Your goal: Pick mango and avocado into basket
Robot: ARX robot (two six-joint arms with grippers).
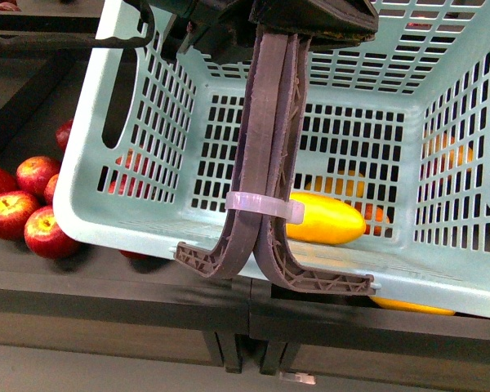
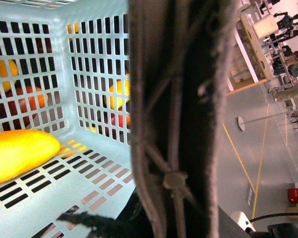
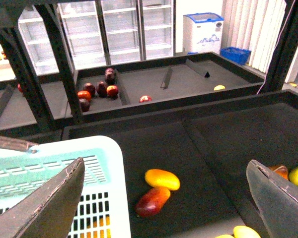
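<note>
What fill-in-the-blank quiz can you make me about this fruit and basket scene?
1. The mango lies ____ the basket.
2. The zip-tie binding the left gripper's two fingers is coloured ____.
3. The right gripper holds nothing, and its jaws stand ____.
4. The apples on the shelf beside the basket are coloured ____.

Missing words: inside; white; open; red.
</note>
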